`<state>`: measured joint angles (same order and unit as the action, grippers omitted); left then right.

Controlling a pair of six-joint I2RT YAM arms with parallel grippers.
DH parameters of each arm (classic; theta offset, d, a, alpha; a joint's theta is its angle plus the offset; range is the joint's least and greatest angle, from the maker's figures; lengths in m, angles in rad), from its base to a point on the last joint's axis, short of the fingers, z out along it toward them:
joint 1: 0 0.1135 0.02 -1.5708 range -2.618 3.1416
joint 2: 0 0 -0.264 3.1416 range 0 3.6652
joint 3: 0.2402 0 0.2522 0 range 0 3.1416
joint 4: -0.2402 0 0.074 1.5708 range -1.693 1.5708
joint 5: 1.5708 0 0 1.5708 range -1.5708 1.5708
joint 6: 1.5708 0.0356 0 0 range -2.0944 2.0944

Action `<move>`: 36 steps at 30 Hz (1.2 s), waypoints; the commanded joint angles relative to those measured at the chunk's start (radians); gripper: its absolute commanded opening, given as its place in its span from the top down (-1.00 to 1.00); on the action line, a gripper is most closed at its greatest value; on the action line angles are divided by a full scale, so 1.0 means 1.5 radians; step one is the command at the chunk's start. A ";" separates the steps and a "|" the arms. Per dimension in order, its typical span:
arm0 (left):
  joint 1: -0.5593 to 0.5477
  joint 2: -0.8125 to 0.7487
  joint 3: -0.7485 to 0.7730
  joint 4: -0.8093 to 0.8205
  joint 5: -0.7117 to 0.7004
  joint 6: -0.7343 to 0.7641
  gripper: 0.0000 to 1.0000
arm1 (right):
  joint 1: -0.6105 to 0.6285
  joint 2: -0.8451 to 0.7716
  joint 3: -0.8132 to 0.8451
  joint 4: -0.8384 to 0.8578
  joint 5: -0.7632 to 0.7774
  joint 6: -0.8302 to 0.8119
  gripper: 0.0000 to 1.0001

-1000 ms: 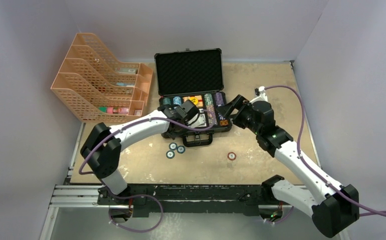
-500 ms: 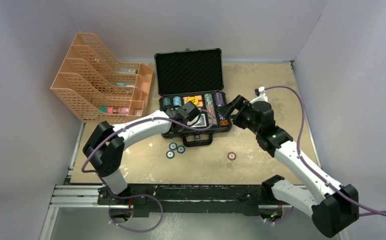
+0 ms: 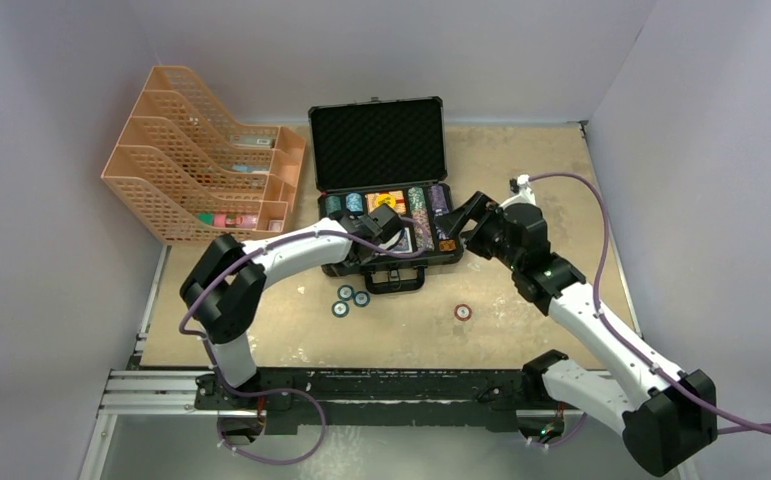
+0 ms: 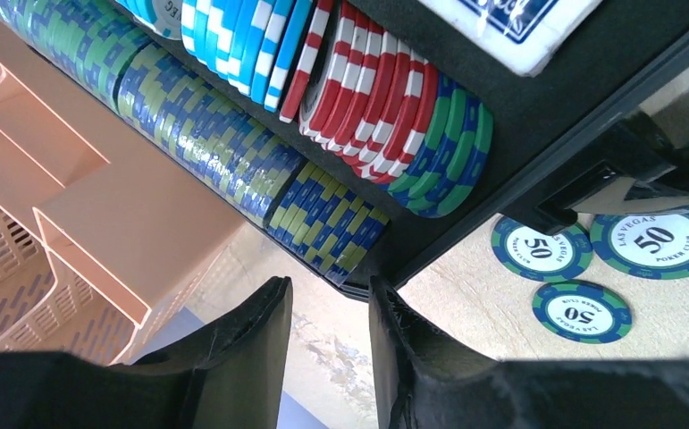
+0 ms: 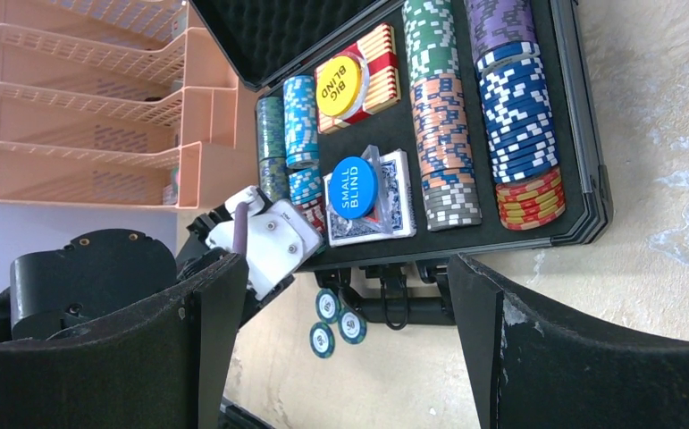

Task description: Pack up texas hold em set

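Note:
The black case (image 3: 443,254) lies open on the table, its foam lid (image 3: 376,143) standing up at the back. Rows of poker chips (image 5: 446,143) fill its tray, and a blue-white card deck (image 5: 392,201) lies there under a blue "small blind" button (image 5: 352,186). My left gripper (image 3: 386,222) hovers over the tray's left front; in its wrist view (image 4: 327,304) the jaws are slightly apart and empty. My right gripper (image 3: 461,215) is wide open and empty at the case's right side, also wide open in its wrist view (image 5: 345,295). Three blue-green 50 chips (image 3: 349,298) lie loose in front of the case, also in the left wrist view (image 4: 582,310).
One red chip (image 3: 462,312) lies alone on the table at front right. An orange mesh file organiser (image 3: 201,165) stands left of the case, holding a few small items. The case handle (image 3: 394,279) sticks out toward me next to the loose chips.
My left arm's elbow has swung to the right and its gripper has shifted slightly left over the tray. The right arm and the chips have not moved.

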<state>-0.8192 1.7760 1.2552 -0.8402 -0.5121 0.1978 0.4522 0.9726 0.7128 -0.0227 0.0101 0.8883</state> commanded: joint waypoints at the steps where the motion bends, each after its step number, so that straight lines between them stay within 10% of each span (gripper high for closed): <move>1: -0.001 -0.046 0.046 -0.013 0.030 -0.018 0.27 | -0.002 -0.017 0.005 0.000 0.016 -0.013 -0.69; 9: -0.005 -0.193 0.023 0.018 0.098 -0.078 0.33 | -0.002 0.012 0.026 -0.030 0.018 -0.059 -0.70; 22: -0.005 -0.570 -0.177 0.347 -0.084 -0.298 0.20 | 0.000 0.150 0.067 -0.246 0.091 -0.157 -0.63; 36: -0.005 -0.672 -0.196 0.360 -0.159 -0.368 0.09 | 0.079 0.230 0.058 -0.384 0.146 -0.061 -0.65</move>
<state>-0.8215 0.7959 0.9627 -0.3550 -0.7025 -0.3267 0.5396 1.2869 0.7750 -0.4877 0.1730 0.7322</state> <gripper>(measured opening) 0.455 0.834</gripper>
